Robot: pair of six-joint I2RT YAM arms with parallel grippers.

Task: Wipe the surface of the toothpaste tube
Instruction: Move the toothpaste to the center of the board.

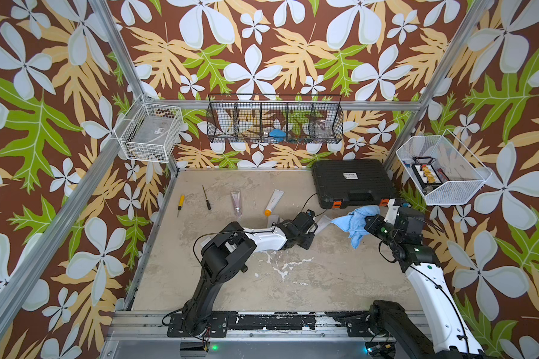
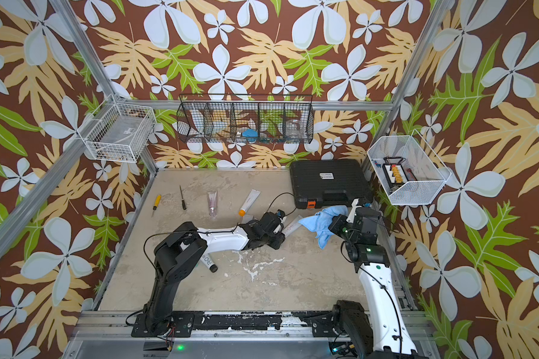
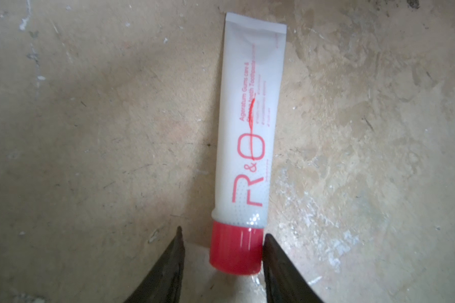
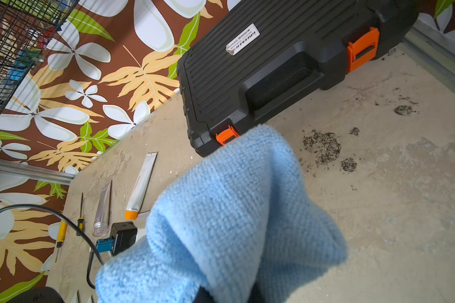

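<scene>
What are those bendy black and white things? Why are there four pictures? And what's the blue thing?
Those are two robot arms. Two pictures look down from above. The other two come from small cameras on the arms' wrists. The right end effector pinches a blue cloth. The left end effector has its fingers open on either side of the red cap of a white toothpaste tube, which lies on the table. A pink tube, an orange-capped tube, a yellow screwdriver, a black screwdriver and a black tool case lie there too.
</scene>
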